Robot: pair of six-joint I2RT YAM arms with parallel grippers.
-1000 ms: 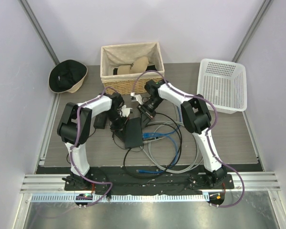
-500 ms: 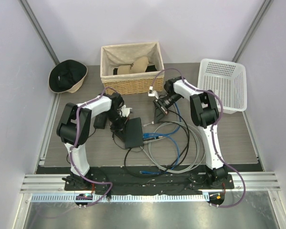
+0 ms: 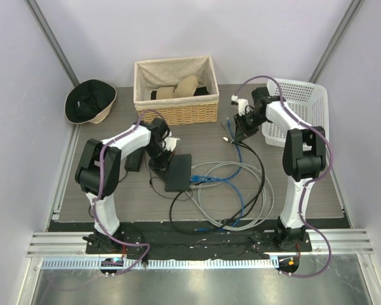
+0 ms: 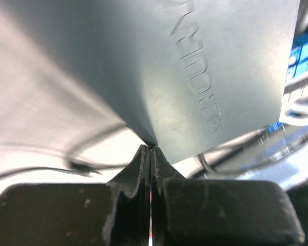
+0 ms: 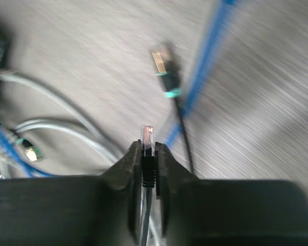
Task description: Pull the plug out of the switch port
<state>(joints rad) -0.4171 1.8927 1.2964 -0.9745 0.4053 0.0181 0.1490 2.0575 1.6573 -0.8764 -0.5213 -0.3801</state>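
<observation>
Over on the right, gripping the plug in the right end effector. Clenched on the black boot, with the clear tip poking out past the fingertips. Held up off the table, well apart from the switch and near the white basket at the far right. So, out of the switch port and hanging in the air.

Beneath it, all blurred in the wrist view: a loose connector with a green band on a black lead, lying beside a blue cable.

Now the left. Pinched fully shut on nothing, the left end effector, with its tips touching a corner of the switch. Flat, matte black, with raised lettering across the top face. Lying mid-table, with blue and grey cables bunched at its right edge and looping toward the near side. Cannot pick out the switch port itself from above; too small on that narrow edge.

Just left of the left wrist, a small black power brick. At the back, a wicker basket; far left, a dark hat.
</observation>
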